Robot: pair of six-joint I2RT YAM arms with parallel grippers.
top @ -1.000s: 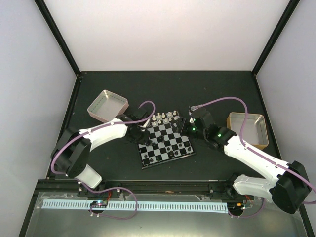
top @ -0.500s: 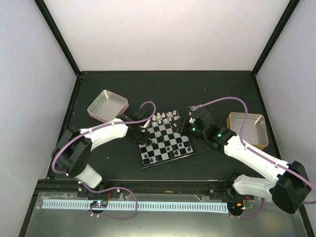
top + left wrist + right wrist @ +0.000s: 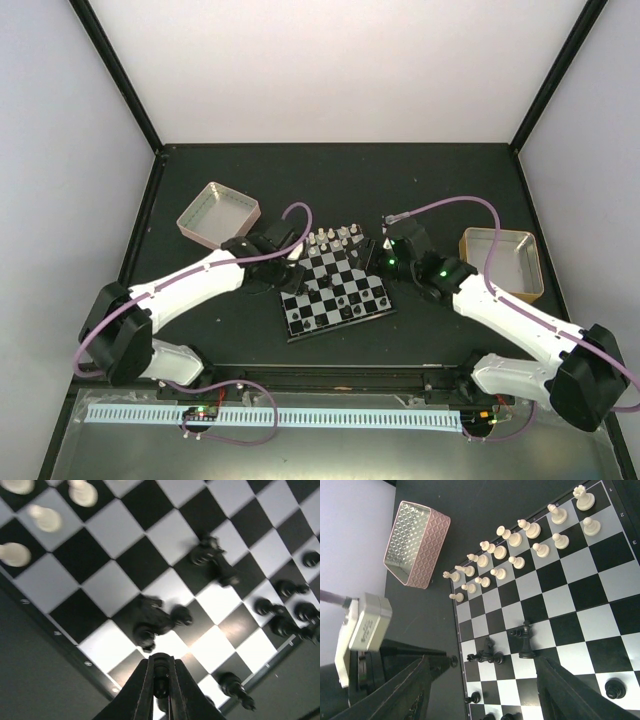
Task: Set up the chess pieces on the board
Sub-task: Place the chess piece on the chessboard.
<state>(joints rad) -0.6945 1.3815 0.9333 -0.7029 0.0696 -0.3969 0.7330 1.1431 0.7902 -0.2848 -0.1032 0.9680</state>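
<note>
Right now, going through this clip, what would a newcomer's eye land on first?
The small chessboard at the table's middle, with cream pieces in two neat rows along its far edge. Near its left side, a black piece seems to lie on its side. The left gripper hangs shut close to that piece, while the right gripper stands open by the board's right edge.
</note>
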